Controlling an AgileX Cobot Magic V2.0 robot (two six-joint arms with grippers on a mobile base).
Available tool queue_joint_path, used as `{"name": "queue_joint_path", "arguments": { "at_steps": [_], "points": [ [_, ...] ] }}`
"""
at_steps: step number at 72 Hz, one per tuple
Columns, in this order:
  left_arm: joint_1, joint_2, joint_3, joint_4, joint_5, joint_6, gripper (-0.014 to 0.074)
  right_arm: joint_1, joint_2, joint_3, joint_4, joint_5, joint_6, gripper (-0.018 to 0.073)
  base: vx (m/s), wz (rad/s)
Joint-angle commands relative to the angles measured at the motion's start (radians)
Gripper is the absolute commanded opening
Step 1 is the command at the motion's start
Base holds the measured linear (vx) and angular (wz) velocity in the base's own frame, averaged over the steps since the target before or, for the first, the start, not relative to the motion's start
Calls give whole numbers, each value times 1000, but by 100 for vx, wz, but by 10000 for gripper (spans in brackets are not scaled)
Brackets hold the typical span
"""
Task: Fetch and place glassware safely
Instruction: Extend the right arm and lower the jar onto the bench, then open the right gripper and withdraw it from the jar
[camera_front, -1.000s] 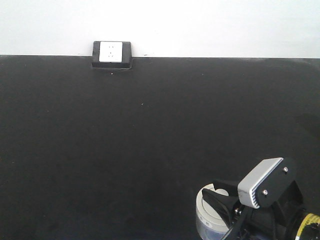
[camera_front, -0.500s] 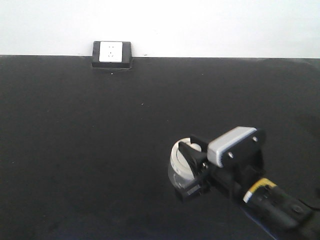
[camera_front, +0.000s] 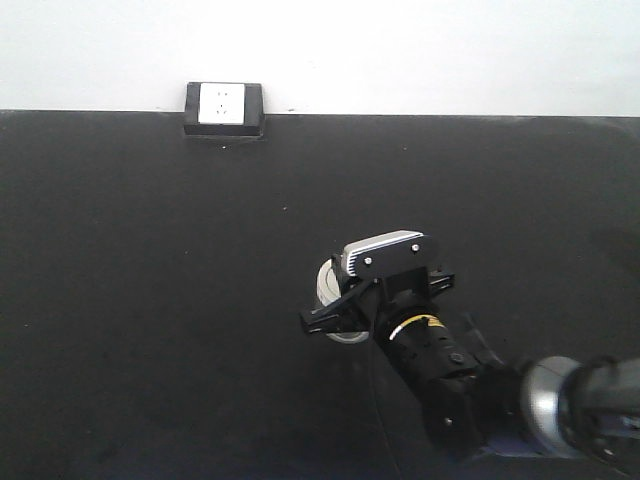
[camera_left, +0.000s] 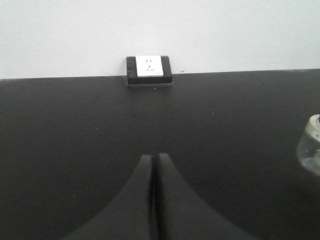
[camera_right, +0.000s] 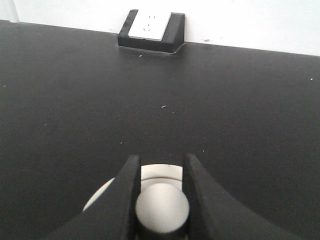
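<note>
Glass jar (camera_front: 328, 290), its lid knob (camera_right: 162, 207) pinched in right gripper (camera_right: 161, 162); left gripper (camera_left: 154, 160) closed, empty.

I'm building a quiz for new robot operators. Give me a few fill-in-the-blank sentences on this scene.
The right gripper clamps the jar by the raised ____ on its lid.
The left gripper is ____ and holds nothing.
The socket has a ____ face in a black frame.
Missing words: knob; shut; white.
</note>
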Motion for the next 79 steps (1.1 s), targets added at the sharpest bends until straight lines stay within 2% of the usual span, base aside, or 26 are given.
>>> {"name": "queue_joint_path", "arguments": {
  "at_steps": [1, 30, 41, 57, 67, 79],
  "points": [
    [-2, 19, -29, -12, -71, 2, -7, -2, 4, -51, -14, -155, -12, 10, 0, 0],
    [-2, 19, -29, -12, -71, 2, -7, -2, 131, -72, -14, -235, -51, 104, 0, 0],
    [-2, 19, -29, -12, -71, 2, -7, -2, 148, -71, -14, -226, -49, 209, 0, 0],
    [-2, 19, -29, -12, -71, 2, -7, -2, 146, -68, -6, -218, -26, 419, 0, 0],
    [-2, 19, -29, -12, -71, 2, -7, -2, 103, -68, 47, -172, -26, 497, 0, 0],
    [-2, 19, -29, -12, -71, 2, -7, -2, -8, -68, 145, -56, -56, 509, 0, 0]
  ]
}}
